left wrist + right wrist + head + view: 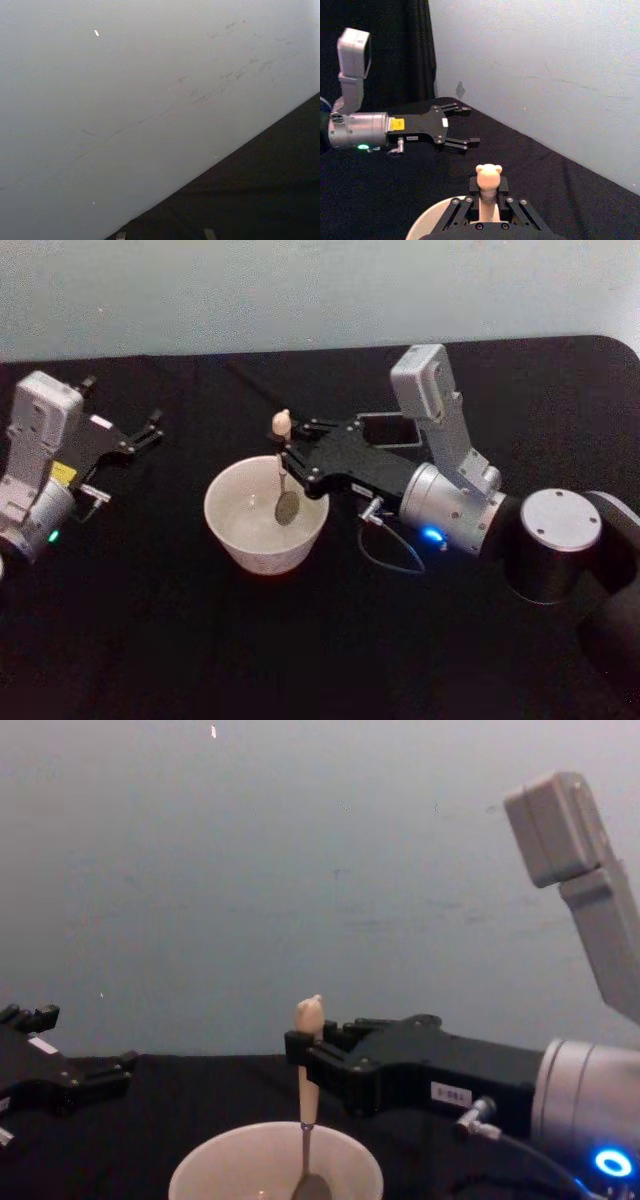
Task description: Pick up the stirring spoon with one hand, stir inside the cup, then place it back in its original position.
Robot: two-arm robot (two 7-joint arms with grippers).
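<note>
Over the cup [232,525], right pincer [284,456] level, clamped on the upright stirring spoon [287,504]; left pincer [152,430] parked, agape

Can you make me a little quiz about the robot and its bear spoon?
1. True or false: the left gripper is open.
2. Which one holds the spoon? A: left gripper. B: right gripper.
3. Fill in the gap: the spoon's metal end hangs inside the ____.
Key: 1 true; 2 B; 3 cup.
</note>
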